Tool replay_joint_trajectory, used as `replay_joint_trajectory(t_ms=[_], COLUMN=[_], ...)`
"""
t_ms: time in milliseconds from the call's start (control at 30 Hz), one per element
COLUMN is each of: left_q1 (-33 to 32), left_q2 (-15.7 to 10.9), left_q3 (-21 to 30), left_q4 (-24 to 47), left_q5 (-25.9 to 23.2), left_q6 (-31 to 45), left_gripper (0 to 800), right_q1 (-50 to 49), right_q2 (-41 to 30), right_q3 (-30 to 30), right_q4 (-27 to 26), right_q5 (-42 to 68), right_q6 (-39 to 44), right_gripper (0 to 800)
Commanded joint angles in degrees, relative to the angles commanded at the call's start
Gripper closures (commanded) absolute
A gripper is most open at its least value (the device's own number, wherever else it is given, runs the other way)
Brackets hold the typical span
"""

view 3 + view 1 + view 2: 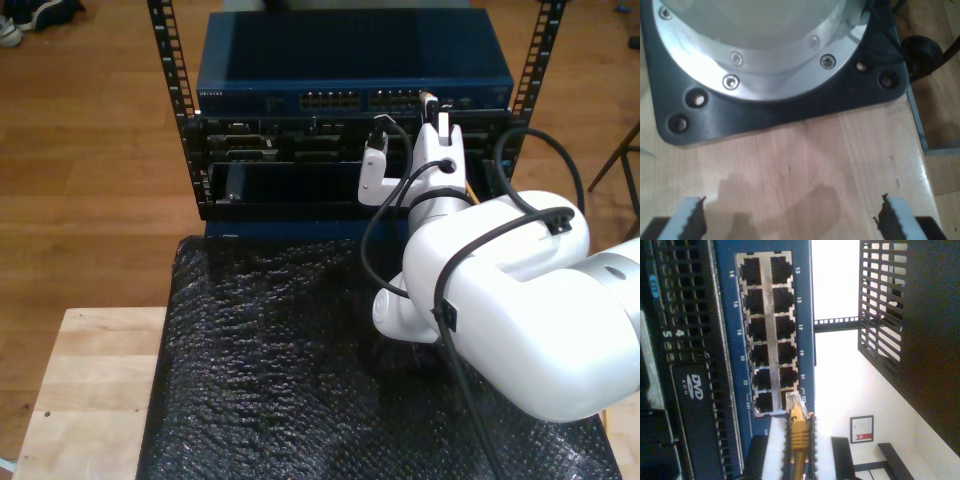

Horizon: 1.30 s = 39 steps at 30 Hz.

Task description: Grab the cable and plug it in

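One yellow-orange network cable with a clear plastic plug is counted in the second wrist view. Twelve dark square ports are counted there on the blue switch, arranged in two columns of six. In the first wrist view, three silver screws are counted on the metal ring, and four holes in the black base plate.

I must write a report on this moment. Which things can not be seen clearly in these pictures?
- Clear plug of the cable: second wrist view, blurred; seated or only touching the port block, I cannot tell.
- My second gripper: exterior view, too small, arm in front.
- My first gripper: first wrist view, cut off by the edge.
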Motion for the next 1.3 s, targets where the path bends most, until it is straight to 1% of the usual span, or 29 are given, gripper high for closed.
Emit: replay_joint_trajectory(t_ms=[1300], left_q1=[0.0], left_q2=[0.0], left_q3=[0.0], left_q4=[0.0], left_q5=[0.0], left_q6=[0.0], left_gripper=[0], right_q1=[-0.2], right_q2=[0.5], right_q3=[-0.8], right_q4=[0.0], right_q5=[0.2], right_q6=[0.1], right_gripper=[800])
